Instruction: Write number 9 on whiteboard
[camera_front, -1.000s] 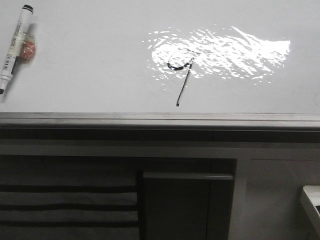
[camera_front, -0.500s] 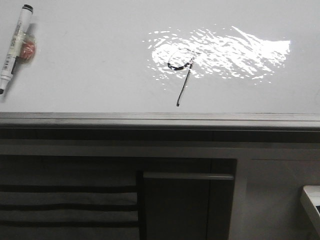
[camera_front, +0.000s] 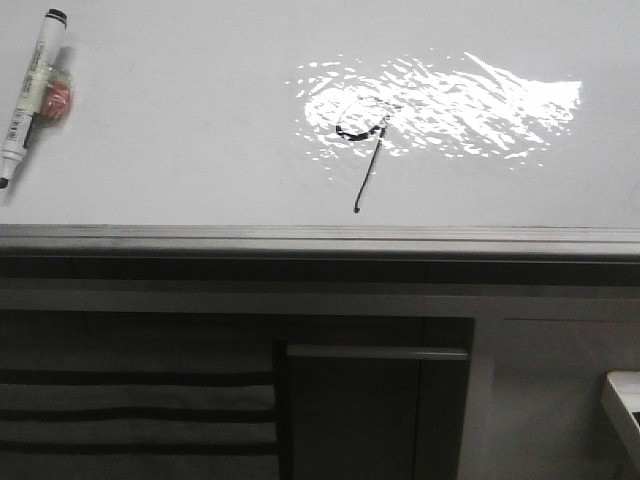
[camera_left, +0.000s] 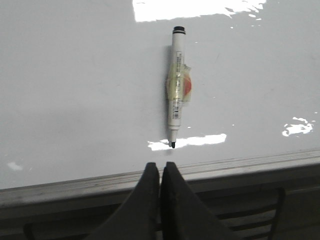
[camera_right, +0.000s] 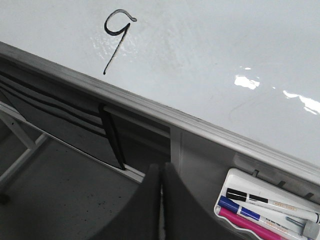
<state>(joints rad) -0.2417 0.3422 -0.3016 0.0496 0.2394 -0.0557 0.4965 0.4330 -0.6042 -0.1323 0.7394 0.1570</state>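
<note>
The number 9 (camera_front: 362, 150) is drawn in thin black marker on the whiteboard (camera_front: 200, 120), its loop inside the glare patch and its tail slanting down to a dot. The right wrist view shows the number 9 (camera_right: 116, 40) too, near the whiteboard's (camera_right: 210, 60) grey edge strip. A white marker (camera_front: 28, 95) with its black tip bare lies flat at the board's far left. My left gripper (camera_left: 160, 167) is shut and empty, just off the board's edge below the marker (camera_left: 177, 90). Beside the board, over the floor, my right gripper (camera_right: 161, 167) is shut and empty.
A white tray (camera_right: 235, 182) holding black, blue and pink markers hangs below the board's edge on the right. Dark grey cabinet panels (camera_front: 370, 410) and black straps (camera_front: 130, 415) lie under the grey edge strip (camera_front: 320, 238).
</note>
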